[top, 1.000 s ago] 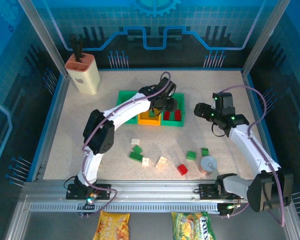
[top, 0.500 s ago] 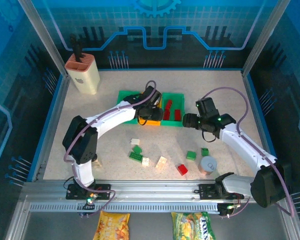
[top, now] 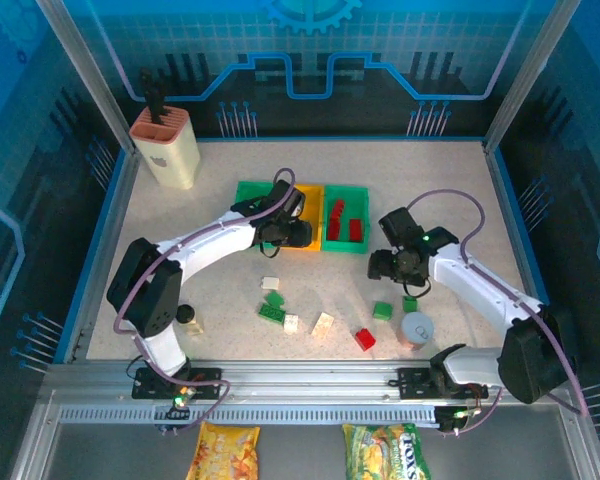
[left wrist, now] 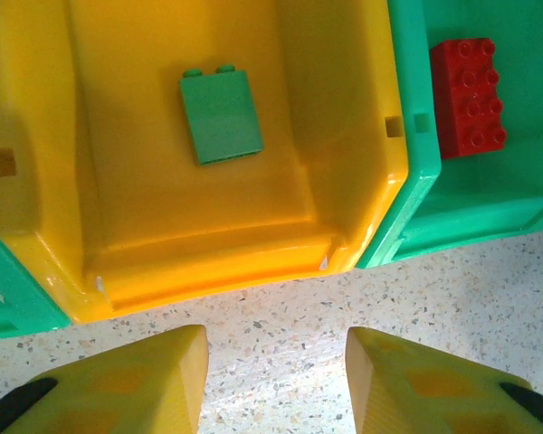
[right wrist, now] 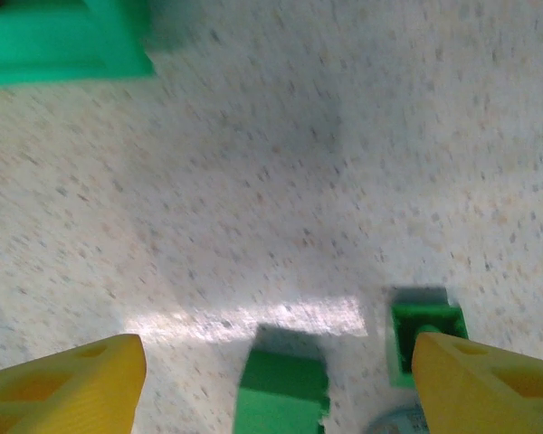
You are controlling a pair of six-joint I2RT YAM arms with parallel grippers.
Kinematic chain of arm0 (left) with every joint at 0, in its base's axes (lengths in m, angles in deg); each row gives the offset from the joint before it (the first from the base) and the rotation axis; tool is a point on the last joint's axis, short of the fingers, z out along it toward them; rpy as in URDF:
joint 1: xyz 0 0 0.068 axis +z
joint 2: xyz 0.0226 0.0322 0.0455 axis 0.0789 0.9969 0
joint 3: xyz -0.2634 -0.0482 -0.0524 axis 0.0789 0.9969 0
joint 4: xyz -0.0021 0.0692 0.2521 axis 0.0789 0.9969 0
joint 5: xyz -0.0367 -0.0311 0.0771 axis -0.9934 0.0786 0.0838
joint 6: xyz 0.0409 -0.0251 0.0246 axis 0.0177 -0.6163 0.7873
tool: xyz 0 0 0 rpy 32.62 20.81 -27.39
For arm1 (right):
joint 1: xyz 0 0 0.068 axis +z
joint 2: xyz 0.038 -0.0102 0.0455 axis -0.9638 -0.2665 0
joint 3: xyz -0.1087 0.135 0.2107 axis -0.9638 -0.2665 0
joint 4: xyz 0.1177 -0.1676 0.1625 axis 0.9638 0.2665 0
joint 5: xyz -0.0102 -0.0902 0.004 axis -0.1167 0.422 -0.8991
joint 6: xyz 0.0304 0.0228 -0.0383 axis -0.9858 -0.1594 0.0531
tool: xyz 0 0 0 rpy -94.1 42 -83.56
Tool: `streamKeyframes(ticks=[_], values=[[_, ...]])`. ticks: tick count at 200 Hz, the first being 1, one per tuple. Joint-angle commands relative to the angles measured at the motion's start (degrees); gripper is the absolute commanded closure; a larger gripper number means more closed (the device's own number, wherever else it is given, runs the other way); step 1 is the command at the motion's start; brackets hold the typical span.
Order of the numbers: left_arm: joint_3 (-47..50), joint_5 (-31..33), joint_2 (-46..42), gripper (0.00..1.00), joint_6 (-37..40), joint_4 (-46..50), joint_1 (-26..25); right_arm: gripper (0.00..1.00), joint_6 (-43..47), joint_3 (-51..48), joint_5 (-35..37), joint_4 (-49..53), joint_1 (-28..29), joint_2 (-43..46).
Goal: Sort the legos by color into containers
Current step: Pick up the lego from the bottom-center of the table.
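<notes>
Hovering at the near rim of the yellow bin [left wrist: 199, 262], the left fingers [left wrist: 136, 380] are spread and empty. A green brick [left wrist: 221, 117] lies inside that bin, and a red brick [left wrist: 467, 97] lies in the right green bin [left wrist: 516, 217]. The right fingers [right wrist: 81, 375], also apart and holding nothing, hang over the worktop [right wrist: 253, 181] above a loose green brick [right wrist: 283, 391], with a smaller green brick [right wrist: 423, 336] beside it. More legos [top: 322, 322] lie scattered toward the arm bases.

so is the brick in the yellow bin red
No, the yellow bin holds a green brick; the red brick sits in the neighbouring green bin.
</notes>
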Motion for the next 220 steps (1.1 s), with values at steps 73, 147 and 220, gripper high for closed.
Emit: streamKeyframes(ticks=[73,147,220], values=[[1.64,-2.79,-1.86,0.55,0.07,-1.72,0.66,0.28,-0.69,1.55,-10.46,10.18,0.73,-8.33],[3.21,-2.83,-2.08,0.55,-0.26,-2.53,1.12,0.30,0.12,2.61,-12.85,8.41,1.55,-15.08],[3.11,-2.82,-2.72,0.55,-0.34,-2.62,1.75,0.32,-1.62,3.09,-12.55,7.04,6.01,-21.00]])
